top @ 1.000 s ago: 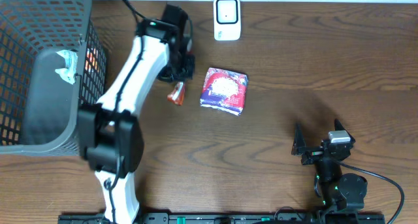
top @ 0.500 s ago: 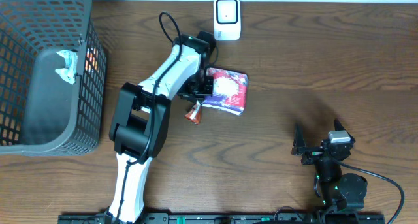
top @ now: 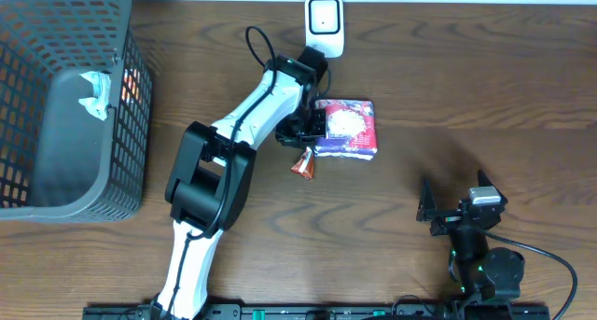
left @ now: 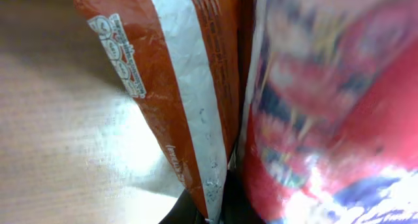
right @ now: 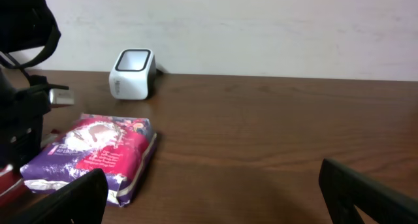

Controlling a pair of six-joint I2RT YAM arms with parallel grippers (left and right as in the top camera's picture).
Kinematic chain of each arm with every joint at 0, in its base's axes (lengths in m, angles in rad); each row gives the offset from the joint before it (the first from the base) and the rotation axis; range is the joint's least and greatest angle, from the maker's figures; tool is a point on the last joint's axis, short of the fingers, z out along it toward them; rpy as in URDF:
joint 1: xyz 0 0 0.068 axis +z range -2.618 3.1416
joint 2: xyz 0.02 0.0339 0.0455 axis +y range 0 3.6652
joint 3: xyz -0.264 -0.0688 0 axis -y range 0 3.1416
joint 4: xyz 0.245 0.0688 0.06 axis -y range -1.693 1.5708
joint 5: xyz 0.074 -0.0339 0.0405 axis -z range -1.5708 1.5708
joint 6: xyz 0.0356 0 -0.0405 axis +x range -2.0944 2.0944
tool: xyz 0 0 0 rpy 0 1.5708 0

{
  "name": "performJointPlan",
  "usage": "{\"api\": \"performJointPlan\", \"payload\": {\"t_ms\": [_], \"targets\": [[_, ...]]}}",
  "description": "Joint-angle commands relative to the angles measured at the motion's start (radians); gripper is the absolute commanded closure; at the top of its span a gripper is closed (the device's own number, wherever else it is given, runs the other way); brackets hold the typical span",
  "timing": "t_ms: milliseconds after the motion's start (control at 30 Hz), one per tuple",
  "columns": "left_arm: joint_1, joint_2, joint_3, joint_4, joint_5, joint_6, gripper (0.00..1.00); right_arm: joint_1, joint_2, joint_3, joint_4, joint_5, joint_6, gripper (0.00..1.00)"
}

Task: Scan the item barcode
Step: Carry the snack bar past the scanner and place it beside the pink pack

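Observation:
A small orange-red packet (top: 303,163) with a white stripe (left: 189,87) hangs from my left gripper (top: 305,148), which is shut on its upper end (left: 221,208). It is pressed against the left edge of a purple-and-red snack bag (top: 346,129) lying flat on the table; that bag fills the right of the left wrist view (left: 326,119), blurred. The white barcode scanner (top: 324,24) stands at the table's back edge, just behind my left wrist, and also shows in the right wrist view (right: 132,74). My right gripper (top: 454,210) rests open near the front right (right: 215,198), holding nothing.
A large dark mesh basket (top: 19,40) fills the left end of the table, with a grey bag and some orange items inside. In the right wrist view the snack bag (right: 91,155) lies left of bare brown wood. A pale wall runs behind the table.
My left arm has swung right from beside the basket, carrying the orange-red packet. The snack bag has slid right with it. The right arm has not moved.

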Motion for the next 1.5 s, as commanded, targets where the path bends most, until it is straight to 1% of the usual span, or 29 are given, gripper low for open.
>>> {"api": "performJointPlan", "payload": {"t_ms": [0, 133, 200, 233, 267, 333, 367, 400, 533, 600, 667, 733, 767, 867, 1033, 1100, 1200, 1367, 1467], "targets": [[0.033, 0.0, -0.001, 0.04, 0.003, -0.011, 0.92, -0.006, -0.005, -0.004, -0.002, 0.002, -0.007, 0.01], [0.071, 0.0, -0.001, 0.123, 0.004, -0.011, 0.92, -0.006, -0.005, -0.004, -0.001, 0.002, -0.007, 0.01], [0.077, 0.0, -0.001, 0.129, 0.004, -0.011, 0.92, -0.006, -0.005, -0.004, -0.001, 0.002, -0.007, 0.01], [0.077, 0.0, -0.001, 0.127, 0.005, -0.011, 0.88, -0.006, -0.005, -0.004, -0.002, 0.002, -0.007, 0.01], [0.076, 0.0, -0.001, 0.124, 0.005, -0.011, 0.78, -0.006, -0.005, -0.004, -0.002, 0.002, -0.007, 0.01], [0.072, 0.0, -0.001, 0.119, 0.005, -0.011, 0.67, -0.006, -0.005, -0.004, -0.002, 0.002, -0.007, 0.01], [0.072, 0.0, -0.001, 0.118, 0.005, -0.011, 0.59, -0.006, -0.005, -0.004, -0.002, 0.002, -0.007, 0.01], [0.072, 0.0, -0.001, 0.118, 0.005, -0.011, 0.57, -0.006, -0.005, -0.004, -0.002, 0.002, -0.007, 0.01], [0.079, -0.021, 0.008, 0.117, 0.021, -0.012, 0.55, -0.006, -0.005, -0.004, -0.002, 0.002, -0.007, 0.01], [0.088, -0.055, 0.019, 0.118, 0.021, -0.011, 0.48, -0.006, -0.005, -0.004, -0.001, 0.002, -0.007, 0.01], [0.097, -0.093, 0.033, 0.118, 0.021, -0.011, 0.39, -0.006, -0.005, -0.004, -0.002, 0.002, -0.007, 0.01], [0.106, -0.143, 0.04, 0.121, 0.021, -0.011, 0.33, -0.006, -0.005, -0.004, -0.002, 0.002, -0.007, 0.01], [0.114, -0.202, 0.04, 0.123, 0.02, -0.011, 0.28, -0.006, -0.005, -0.004, -0.001, 0.002, -0.007, 0.01], [0.124, -0.282, 0.04, 0.123, 0.02, -0.011, 0.23, -0.006, -0.005, -0.004, -0.001, 0.002, -0.007, 0.01], [0.145, -0.423, 0.04, 0.134, 0.019, -0.011, 0.2, -0.006, -0.005, -0.004, -0.002, 0.002, -0.007, 0.01], [0.149, -0.454, 0.04, 0.134, 0.019, -0.011, 0.15, -0.006, -0.005, -0.004, -0.002, 0.002, -0.007, 0.01], [0.149, -0.476, 0.04, 0.118, 0.019, 0.008, 0.12, -0.006, -0.005, -0.004, -0.002, 0.002, -0.007, 0.01], [0.15, -0.504, 0.04, 0.127, 0.02, 0.058, 0.12, -0.006, -0.005, -0.004, -0.001, 0.002, -0.007, 0.01], [0.15, -0.536, 0.041, 0.152, 0.02, 0.066, 0.12, -0.006, -0.005, -0.004, -0.001, 0.002, -0.007, 0.01]]}}
